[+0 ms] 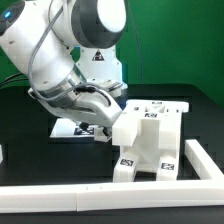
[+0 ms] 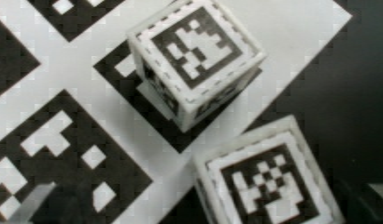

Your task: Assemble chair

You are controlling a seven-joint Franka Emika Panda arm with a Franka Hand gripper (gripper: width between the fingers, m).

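Note:
In the exterior view the white chair assembly, a blocky body with marker tags on its lower ends, stands on the black table right of centre. My gripper hangs low just to its left, over the near end of the marker board. Its jaws stand open. The wrist view shows a white tagged block and a second tagged block close up, over the marker board. Both fingertips show at the lower left and right edges there.
A long white rail runs along the front of the table. A second white rail runs up the exterior view's right. A small white piece shows at the left edge. A green wall stands behind.

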